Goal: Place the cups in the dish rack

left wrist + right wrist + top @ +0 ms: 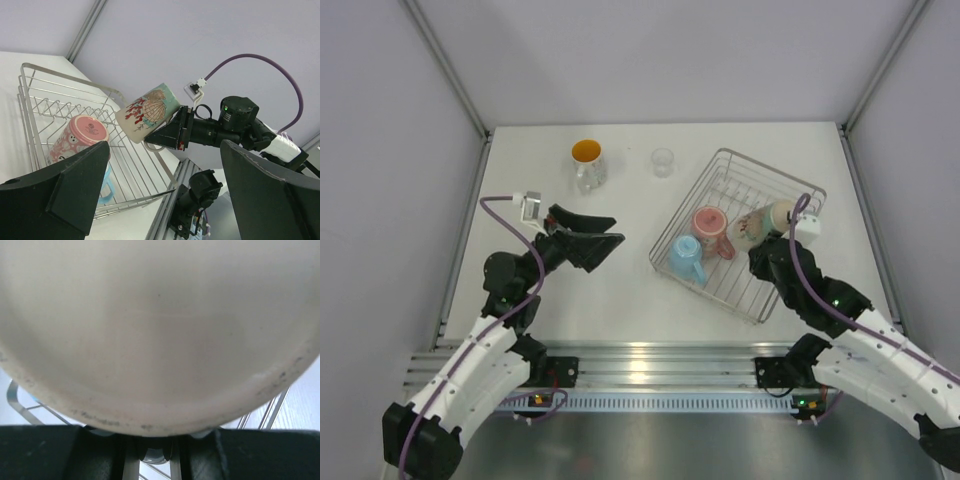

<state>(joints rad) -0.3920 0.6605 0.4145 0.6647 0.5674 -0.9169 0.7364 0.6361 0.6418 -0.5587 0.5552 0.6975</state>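
The silver wire dish rack [790,188] sits at the right of the table, with a pink cup [712,230] and a light blue cup [686,258] lying in it. My right gripper [766,242] is shut on a cream patterned cup [761,222], holding it tilted above the rack's right part. In the left wrist view the cream cup [147,112] hangs over the rack [45,95] beside the pink cup [82,136]. The cream cup [160,325] fills the right wrist view. My left gripper [598,240] is open and holds nothing, left of the rack. An orange-inside mug [587,164] and a clear glass [663,161] stand behind it.
Metal frame posts [450,70] and grey walls enclose the white table on three sides. A ribbed metal rail [650,365] runs along the near edge between the two arm bases.
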